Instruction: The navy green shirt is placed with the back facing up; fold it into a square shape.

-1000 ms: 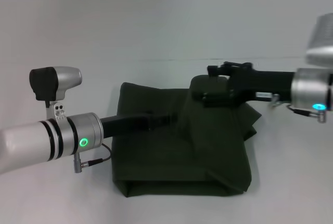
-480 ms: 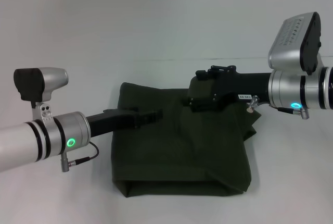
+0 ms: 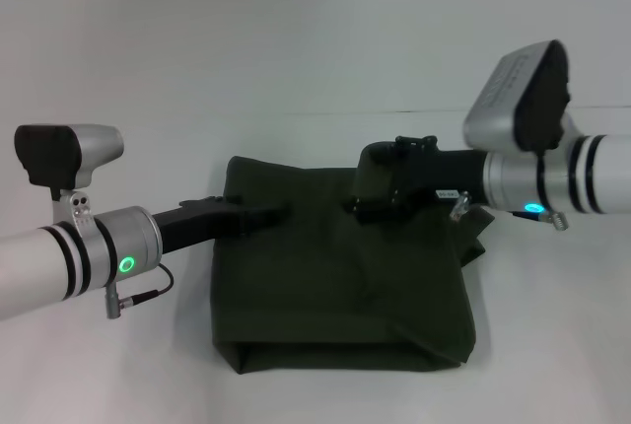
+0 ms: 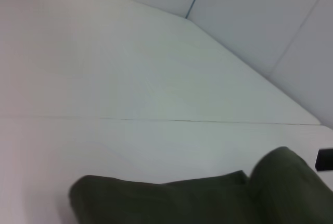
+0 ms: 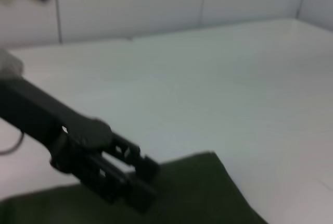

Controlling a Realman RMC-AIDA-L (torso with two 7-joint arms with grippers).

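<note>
The navy green shirt (image 3: 345, 276) lies folded into a rough rectangle on the white table, plain side up, with a raised hump (image 3: 380, 163) at its far right. My left gripper (image 3: 274, 212) reaches in from the left, low over the shirt's far left part. From the right, my right gripper (image 3: 363, 205) sits at the hump, touching or just above the cloth. The left wrist view shows the shirt's far edge (image 4: 182, 200). In the right wrist view the left gripper (image 5: 138, 185) hangs over the shirt (image 5: 197, 198).
The white table (image 3: 315, 59) stretches bare behind the shirt, with a thin seam (image 3: 197, 116) running across it. White wall panels (image 5: 156, 5) stand at the back. A loose fold (image 3: 473, 237) sticks out at the shirt's right side.
My left gripper has drawn back to the left across the shirt. The right arm has moved left and its wrist has turned. The shirt's outline looks unchanged.
</note>
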